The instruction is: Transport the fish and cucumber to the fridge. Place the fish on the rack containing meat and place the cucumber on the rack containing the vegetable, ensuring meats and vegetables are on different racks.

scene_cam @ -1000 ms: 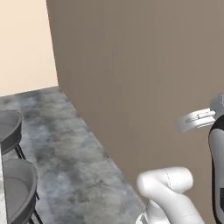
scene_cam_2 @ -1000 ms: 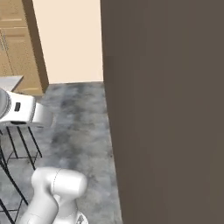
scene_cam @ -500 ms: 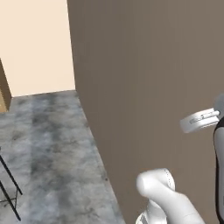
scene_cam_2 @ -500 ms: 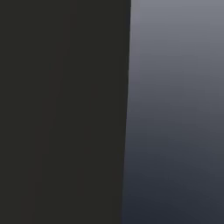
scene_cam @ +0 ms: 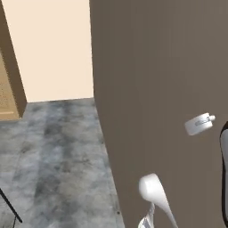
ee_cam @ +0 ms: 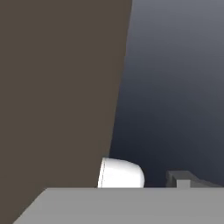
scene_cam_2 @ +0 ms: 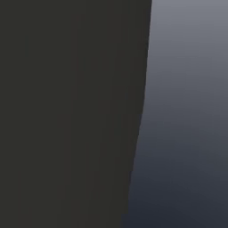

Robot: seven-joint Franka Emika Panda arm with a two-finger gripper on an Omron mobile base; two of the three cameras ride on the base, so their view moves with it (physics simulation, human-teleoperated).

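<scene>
Empty background shows as a smooth silver-grey area (scene_cam_2: 187, 111) right of a dark panel edge in the right base view, and again as a grey-blue area (ee_cam: 175, 78) in the hand view. My gripper (ee_cam: 144, 183) points at the panel's edge and the empty background, open, with nothing between its fingers. One dark fingertip (ee_cam: 183, 178) rises at the bottom right. The fridge, the fish, the cucumber, the meat and the vegetable are out of view. In the left base view, white links of my arm (scene_cam: 153, 191) stand low before a tall brown panel (scene_cam: 156, 80).
The brown panel (ee_cam: 57, 87) stands very close on the left of the hand view. In the left base view, grey mottled floor (scene_cam: 53, 156) lies open to the left. A cream wall (scene_cam: 53, 49) and a wooden cabinet edge (scene_cam: 6, 80) stand behind it.
The base has driven and turned, so the whole picture shifted. The stools slid out of the left base view, and the right base view went from open kitchen to a close dark surface and empty grey background. The gripper's state is unchanged.
</scene>
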